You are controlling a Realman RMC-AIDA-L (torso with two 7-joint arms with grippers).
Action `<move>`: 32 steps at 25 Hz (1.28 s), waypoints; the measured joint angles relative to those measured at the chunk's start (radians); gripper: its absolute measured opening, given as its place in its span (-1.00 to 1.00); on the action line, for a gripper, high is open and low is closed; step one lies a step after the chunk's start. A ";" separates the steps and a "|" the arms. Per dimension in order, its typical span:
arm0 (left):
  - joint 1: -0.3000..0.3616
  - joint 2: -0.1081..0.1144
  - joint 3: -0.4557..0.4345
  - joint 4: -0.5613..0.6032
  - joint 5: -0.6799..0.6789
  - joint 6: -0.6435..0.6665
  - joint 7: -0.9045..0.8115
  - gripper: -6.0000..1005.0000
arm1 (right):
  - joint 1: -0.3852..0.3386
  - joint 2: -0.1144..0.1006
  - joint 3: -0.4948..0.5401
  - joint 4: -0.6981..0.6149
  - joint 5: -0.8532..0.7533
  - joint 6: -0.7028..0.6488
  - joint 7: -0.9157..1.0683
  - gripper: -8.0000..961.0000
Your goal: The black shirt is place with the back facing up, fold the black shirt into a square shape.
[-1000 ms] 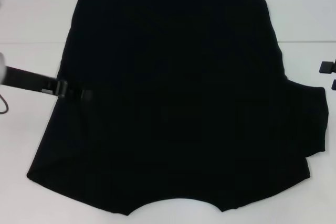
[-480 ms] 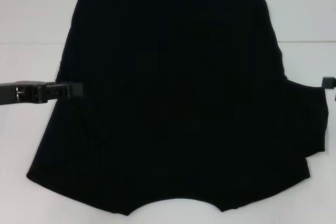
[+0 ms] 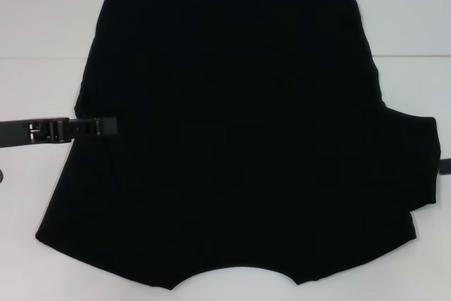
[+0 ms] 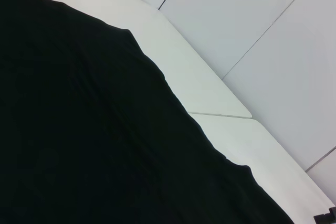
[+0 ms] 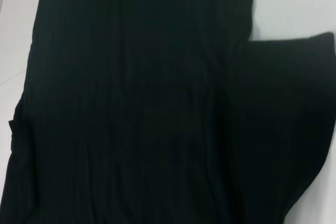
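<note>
The left gripper [image 3: 106,127] is hovering over the black shirt [image 3: 239,139]'s left edge; its fingers are part open, so it is not pinching cloth.

The left gripper [image 3: 106,127] reaches in level from the robot's left with its arm stretched sideways, while the right gripper [image 3: 445,166] barely shows at the far right edge.
</note>
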State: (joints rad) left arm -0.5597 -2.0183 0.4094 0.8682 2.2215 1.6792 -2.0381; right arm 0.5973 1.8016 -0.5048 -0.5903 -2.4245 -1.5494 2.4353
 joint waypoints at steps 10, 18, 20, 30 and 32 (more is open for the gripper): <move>-0.003 -0.001 0.000 -0.002 -0.003 -0.011 -0.001 -0.28 | 0.043 0.040 -0.029 0.013 -0.095 0.062 0.044 0.81; -0.003 -0.006 0.005 -0.003 -0.004 -0.031 -0.001 -0.28 | 0.047 0.041 -0.033 0.007 -0.115 0.078 0.069 0.48; -0.003 -0.007 0.006 -0.003 -0.004 -0.035 -0.001 -0.28 | 0.048 0.044 -0.038 0.011 -0.117 0.086 0.069 0.14; -0.003 -0.006 0.001 -0.004 -0.005 -0.050 -0.001 -0.28 | 0.066 0.050 -0.042 0.045 -0.146 0.142 0.085 -0.25; -0.002 -0.006 0.001 -0.005 -0.005 -0.053 -0.001 -0.28 | 0.071 0.050 -0.043 0.054 -0.151 0.152 0.087 -0.30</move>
State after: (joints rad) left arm -0.5615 -2.0247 0.4100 0.8637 2.2164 1.6265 -2.0387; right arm 0.6681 1.8517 -0.5476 -0.5368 -2.5758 -1.3975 2.5221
